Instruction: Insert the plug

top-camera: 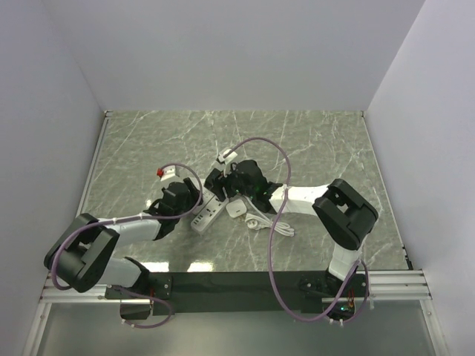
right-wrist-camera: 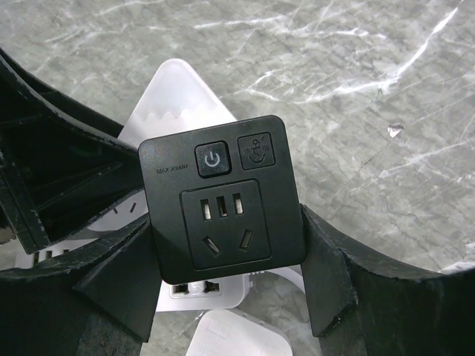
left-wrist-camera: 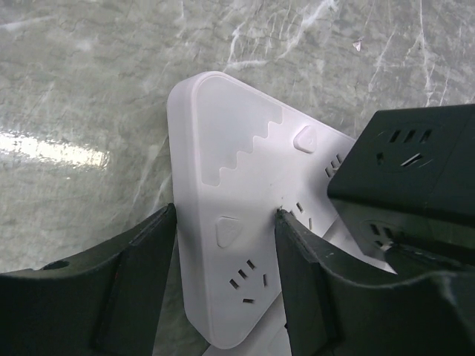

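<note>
A white power strip (left-wrist-camera: 223,148) lies on the marble table, and my left gripper (left-wrist-camera: 226,245) is part open around its sides near one end. It also shows in the top view (top-camera: 208,215), with the left gripper (top-camera: 193,202) at its left. My right gripper (right-wrist-camera: 226,256) is shut on a black square plug adapter (right-wrist-camera: 223,200), whose face has a power button and a socket. It holds the adapter just over the strip's far end (right-wrist-camera: 174,96). The adapter also shows in the left wrist view (left-wrist-camera: 408,163) and the top view (top-camera: 217,180). Its prongs are hidden.
A white charger block (top-camera: 236,208) with a coiled white cable (top-camera: 267,225) lies just right of the strip, under the right arm; it also shows in the right wrist view (right-wrist-camera: 237,337). White walls enclose the table on three sides.
</note>
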Tool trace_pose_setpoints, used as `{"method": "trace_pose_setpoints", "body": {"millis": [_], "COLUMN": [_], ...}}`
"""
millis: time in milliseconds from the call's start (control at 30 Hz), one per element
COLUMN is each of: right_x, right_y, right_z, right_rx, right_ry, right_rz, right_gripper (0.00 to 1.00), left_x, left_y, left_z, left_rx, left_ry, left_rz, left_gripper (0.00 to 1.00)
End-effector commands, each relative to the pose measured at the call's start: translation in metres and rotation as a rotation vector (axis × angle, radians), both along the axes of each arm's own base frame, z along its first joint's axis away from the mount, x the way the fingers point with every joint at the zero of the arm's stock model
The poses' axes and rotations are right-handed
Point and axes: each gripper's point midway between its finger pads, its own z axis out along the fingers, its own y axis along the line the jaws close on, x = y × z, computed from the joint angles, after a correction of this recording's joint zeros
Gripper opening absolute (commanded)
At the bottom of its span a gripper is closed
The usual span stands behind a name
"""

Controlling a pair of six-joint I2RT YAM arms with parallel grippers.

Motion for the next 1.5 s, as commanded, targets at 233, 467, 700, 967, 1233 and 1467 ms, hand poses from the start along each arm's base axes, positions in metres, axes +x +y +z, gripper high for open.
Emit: {"method": "trace_pose_setpoints", "body": {"millis": [233, 467, 700, 967, 1233, 1467], "right_x": [0.015, 0.02, 0.015, 0.015, 0.014, 0.015], "right_y": [-0.006, -0.011, -0.016, -0.015, -0.007, -0.005], "right_z": [0.001, 0.011, 0.03, 0.03, 0.032, 0.034], "right_rx": [0.024, 0.072, 0.119, 0.148, 0.177, 0.179], "right_ry": [-0.037, -0.057, -0.087, -0.089, -0.091, -0.095], "right_rz": [-0.073, -0.105, -0.098, -0.081, -0.041, -0.032], "right_gripper": [0.0, 0.0, 0.0, 0.0, 0.0, 0.0], "left_x": [-0.012, -0.011, -0.011, -0.012, -0.013, -0.014], "left_y": [0.008, 0.007, 0.008, 0.008, 0.008, 0.008], "left_z": [-0.026, -0.027, -0.028, -0.029, -0.029, -0.029], "left_rx": [0.083, 0.091, 0.1, 0.102, 0.104, 0.106], "left_ry": [0.093, 0.101, 0.109, 0.114, 0.118, 0.12], "left_rz": [-0.012, -0.016, -0.017, -0.02, -0.024, -0.026], "left_gripper": [0.59, 0.58, 0.58, 0.58, 0.57, 0.57]}}
